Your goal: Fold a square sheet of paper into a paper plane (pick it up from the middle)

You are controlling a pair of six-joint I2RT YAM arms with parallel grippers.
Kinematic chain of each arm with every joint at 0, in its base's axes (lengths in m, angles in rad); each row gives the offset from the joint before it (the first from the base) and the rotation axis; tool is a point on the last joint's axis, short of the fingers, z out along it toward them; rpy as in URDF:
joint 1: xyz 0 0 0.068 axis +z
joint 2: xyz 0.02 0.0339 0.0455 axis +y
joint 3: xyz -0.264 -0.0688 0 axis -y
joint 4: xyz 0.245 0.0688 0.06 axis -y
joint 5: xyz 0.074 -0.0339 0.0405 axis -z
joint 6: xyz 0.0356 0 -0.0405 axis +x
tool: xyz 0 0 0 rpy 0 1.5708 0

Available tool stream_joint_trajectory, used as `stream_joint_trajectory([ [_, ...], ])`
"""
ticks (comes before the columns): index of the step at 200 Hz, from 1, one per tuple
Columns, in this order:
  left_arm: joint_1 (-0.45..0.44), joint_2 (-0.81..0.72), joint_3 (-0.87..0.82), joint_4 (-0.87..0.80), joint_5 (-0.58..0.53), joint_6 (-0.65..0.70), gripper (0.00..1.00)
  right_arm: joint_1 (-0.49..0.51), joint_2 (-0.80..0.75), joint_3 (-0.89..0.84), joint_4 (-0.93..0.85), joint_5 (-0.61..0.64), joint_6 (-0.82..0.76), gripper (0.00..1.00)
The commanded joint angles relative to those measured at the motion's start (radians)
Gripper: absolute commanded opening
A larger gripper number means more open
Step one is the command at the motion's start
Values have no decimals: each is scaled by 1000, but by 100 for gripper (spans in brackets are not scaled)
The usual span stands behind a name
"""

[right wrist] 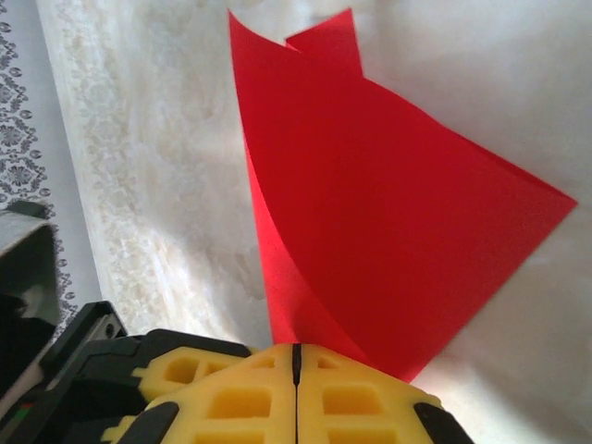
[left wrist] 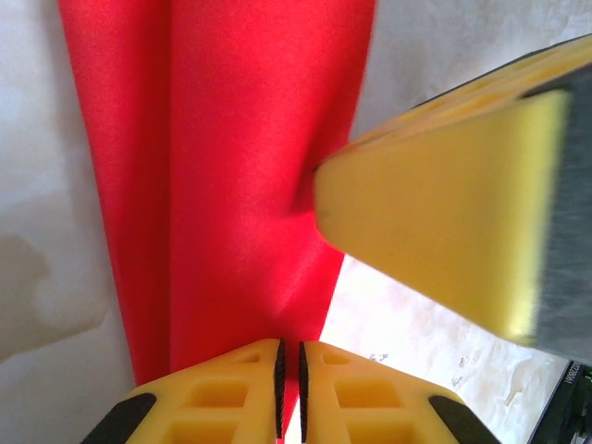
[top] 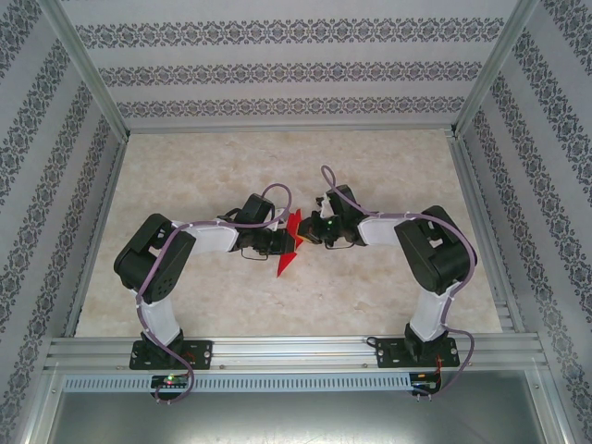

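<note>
The square sheet of paper [top: 289,252] is bright red and folded into a narrow dart, the paper plane shape, with its tip toward the arms. It hangs between both grippers above the middle of the table. My left gripper [top: 280,242] is shut on its left side. In the left wrist view the red paper [left wrist: 231,166] shows long creases and runs down between the nearly closed pads of the left gripper [left wrist: 289,388]. A yellow finger of the right gripper [left wrist: 435,222] presses its right edge. My right gripper [top: 303,233] is shut on the paper [right wrist: 388,213], which fans up from the right gripper's [right wrist: 296,365] closed jaws.
The marbled beige table [top: 213,166] stretches around the arms. Patterned walls and metal posts [top: 88,74] fence it on three sides. An aluminium rail [top: 296,351] runs along the near edge by the arm bases.
</note>
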Motion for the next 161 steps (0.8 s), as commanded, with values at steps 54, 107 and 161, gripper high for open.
stream_joint_trajectory([
  [54,-12,-35,5,-11,45,15,18,7,73,-14,-15,15,-22,5],
  [107,-11,-160,-13,-126,-53,31,25,15,78,21,-141,74,-106,5],
  [161,-18,-142,-52,-110,-60,10,25,27,99,27,-142,81,-112,5],
])
